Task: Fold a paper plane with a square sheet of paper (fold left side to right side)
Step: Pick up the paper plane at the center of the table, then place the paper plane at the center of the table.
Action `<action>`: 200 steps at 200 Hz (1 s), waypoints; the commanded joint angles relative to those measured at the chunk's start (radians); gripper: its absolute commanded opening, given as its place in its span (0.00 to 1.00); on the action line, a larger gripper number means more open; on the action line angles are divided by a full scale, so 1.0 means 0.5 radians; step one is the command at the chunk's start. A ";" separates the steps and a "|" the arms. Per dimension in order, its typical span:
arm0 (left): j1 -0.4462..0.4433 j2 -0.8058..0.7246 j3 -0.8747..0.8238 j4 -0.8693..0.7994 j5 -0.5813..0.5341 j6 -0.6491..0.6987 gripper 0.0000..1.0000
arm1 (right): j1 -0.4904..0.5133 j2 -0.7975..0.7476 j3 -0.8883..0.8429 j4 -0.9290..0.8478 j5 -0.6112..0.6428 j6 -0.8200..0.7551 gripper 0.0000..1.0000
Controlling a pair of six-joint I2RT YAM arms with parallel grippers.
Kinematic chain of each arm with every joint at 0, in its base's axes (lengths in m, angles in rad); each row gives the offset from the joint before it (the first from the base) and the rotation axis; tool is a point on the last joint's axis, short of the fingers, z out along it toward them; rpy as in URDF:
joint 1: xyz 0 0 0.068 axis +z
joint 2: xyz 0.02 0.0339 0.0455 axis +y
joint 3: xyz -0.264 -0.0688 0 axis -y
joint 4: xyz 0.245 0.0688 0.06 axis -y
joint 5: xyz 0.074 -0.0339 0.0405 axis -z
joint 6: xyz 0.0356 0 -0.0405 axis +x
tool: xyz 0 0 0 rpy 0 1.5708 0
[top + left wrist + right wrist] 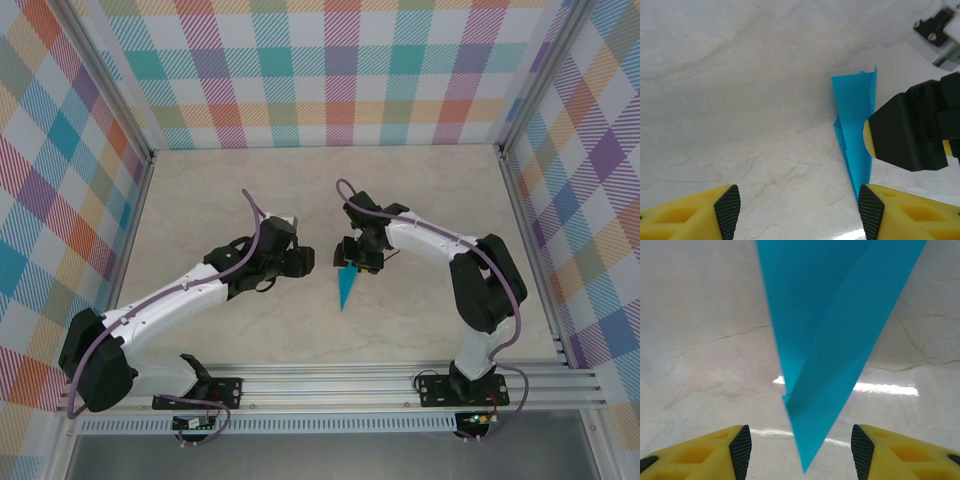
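The paper plane (346,287) is a narrow turquoise-blue dart lying on the pale table, its point toward the near edge. My right gripper (358,262) hovers over its far, wide end. In the right wrist view the plane (832,335) tapers to a point between the right gripper's (801,450) open jaws and touches neither pad. My left gripper (306,262) stands just left of the plane, open and holding nothing. In the left wrist view the left gripper (799,212) shows the plane (855,120) ending beside its right fingertip (870,210), with the right gripper's black and yellow body (912,132) over the plane's right edge.
The marble-patterned table (230,200) is walled by checked panels on the left, back and right. A metal rail (330,385) with both arm bases runs along the near edge. Bare tabletop lies behind and beside the arms.
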 commanded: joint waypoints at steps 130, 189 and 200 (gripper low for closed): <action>0.018 -0.197 -0.077 -0.073 -0.288 0.011 0.68 | 0.032 -0.375 0.010 0.196 -0.278 -0.167 0.00; 0.019 -0.282 -0.110 -0.112 -0.373 -0.045 0.70 | -0.114 -0.177 -0.377 0.455 -0.344 -0.234 0.00; 0.019 -0.281 -0.108 -0.126 -0.373 -0.045 0.70 | -0.165 -0.117 -0.414 0.482 -0.333 -0.281 0.00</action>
